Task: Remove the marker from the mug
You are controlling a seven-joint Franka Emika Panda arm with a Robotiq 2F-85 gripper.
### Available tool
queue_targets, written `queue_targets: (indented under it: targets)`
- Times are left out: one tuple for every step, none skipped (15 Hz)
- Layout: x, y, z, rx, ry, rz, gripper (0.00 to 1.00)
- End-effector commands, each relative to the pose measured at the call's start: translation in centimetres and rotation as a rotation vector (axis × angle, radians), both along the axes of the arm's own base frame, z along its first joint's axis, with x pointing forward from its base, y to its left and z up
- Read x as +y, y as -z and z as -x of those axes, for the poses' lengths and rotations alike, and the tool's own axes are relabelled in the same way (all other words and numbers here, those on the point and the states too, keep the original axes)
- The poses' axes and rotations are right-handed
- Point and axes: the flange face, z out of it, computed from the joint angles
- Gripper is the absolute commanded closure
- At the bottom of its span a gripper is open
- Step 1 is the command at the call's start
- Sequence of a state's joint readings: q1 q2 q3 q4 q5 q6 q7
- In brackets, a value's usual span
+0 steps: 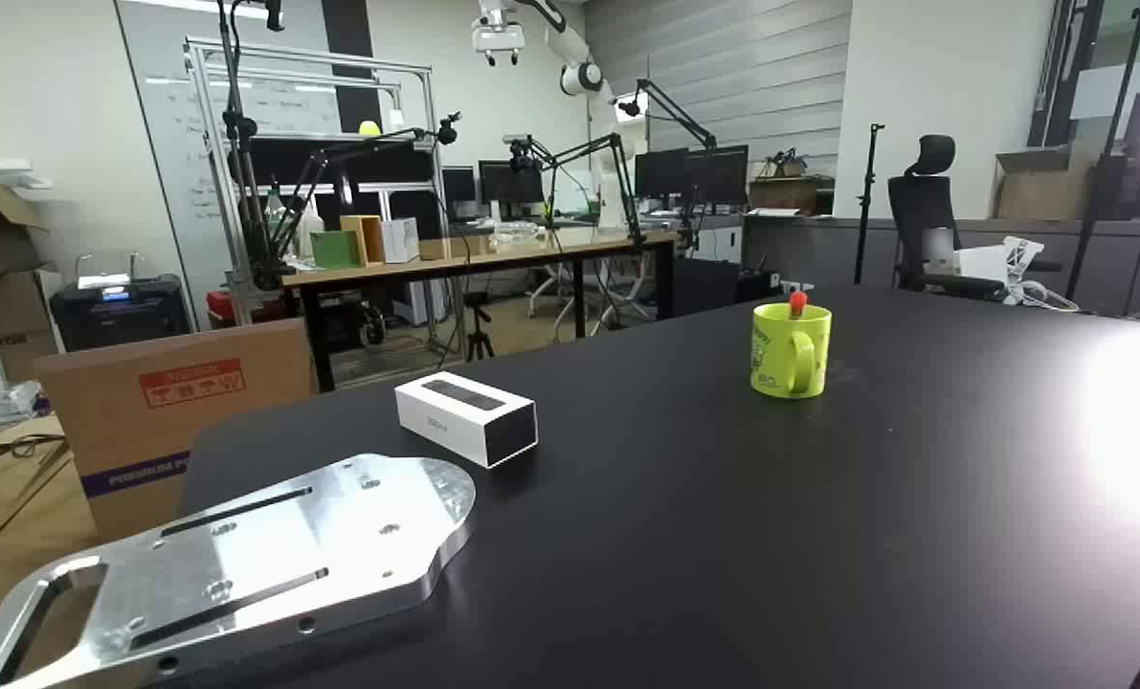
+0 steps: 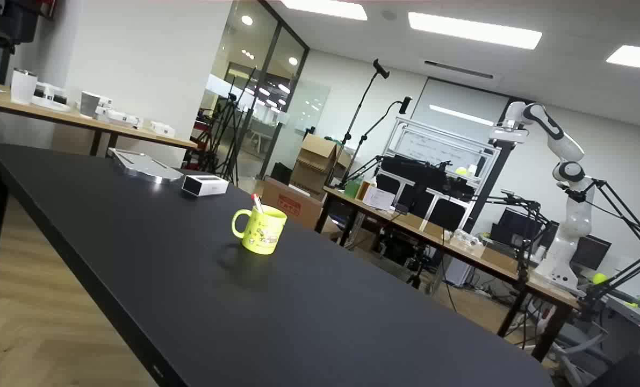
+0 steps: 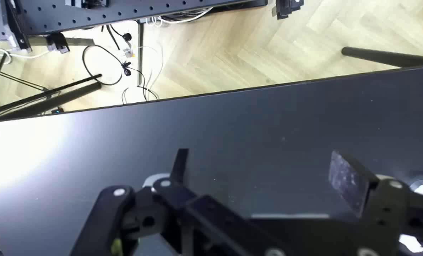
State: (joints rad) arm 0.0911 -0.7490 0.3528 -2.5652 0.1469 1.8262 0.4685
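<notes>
The yellow-green mug (image 1: 773, 356) stands upright on the black table in both exterior views, and its handle shows there too (image 2: 266, 232). The marker (image 1: 797, 304) stands inside the mug. Its red end and some of its pale body (image 2: 257, 202) stick out above the rim, and its lower part is hidden. My gripper (image 3: 262, 170) is open and empty in the wrist view, with the table below it. A small yellow-green patch, possibly the mug, shows behind the left finger at the bottom; the marker is not visible there. I cannot make out my gripper in the exterior views.
A white box with a dark end (image 1: 455, 421) lies on the table (image 1: 723, 536), beside a silver metal plate (image 1: 340, 536). Another white arm (image 2: 572, 215) stands on a far wooden table. The table's long edge (image 3: 211, 95) crosses the wrist view.
</notes>
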Motion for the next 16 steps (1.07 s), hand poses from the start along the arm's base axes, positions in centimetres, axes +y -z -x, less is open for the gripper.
queue_targets:
  targets:
    - [-0.01, -0.04, -0.03, 0.000, 0.000, 0.000, 0.00]
    - [0.00, -0.04, -0.03, 0.000, 0.000, 0.000, 0.00]
    - [0.00, -0.04, -0.03, 0.000, 0.000, 0.000, 0.00]
    - [0.00, -0.04, -0.03, 0.000, 0.000, 0.000, 0.00]
    - [0.00, -0.04, -0.03, 0.000, 0.000, 0.000, 0.00]
    - [0.00, -0.04, -0.03, 0.000, 0.000, 0.000, 0.00]
    - [0.00, -0.04, -0.03, 0.000, 0.000, 0.000, 0.00]
    - [0.00, -0.04, -0.03, 0.000, 0.000, 0.000, 0.00]
    - [0.00, -0.04, -0.03, 0.000, 0.000, 0.000, 0.00]
    - [0.00, -0.04, -0.03, 0.000, 0.000, 0.000, 0.00]
    - [0.00, -0.04, -0.03, 0.000, 0.000, 0.000, 0.00]
    - [0.00, -0.04, -0.03, 0.000, 0.000, 0.000, 0.00]
    - [0.00, -0.04, -0.03, 0.000, 0.000, 0.000, 0.00]
    - [0.00, -0.04, -0.03, 0.000, 0.000, 0.000, 0.00]
    - [0.00, -0.04, -0.03, 0.000, 0.000, 0.000, 0.00]
    - [0.03, 0.22, -0.44, -0.003, -0.016, 0.003, 0.00]
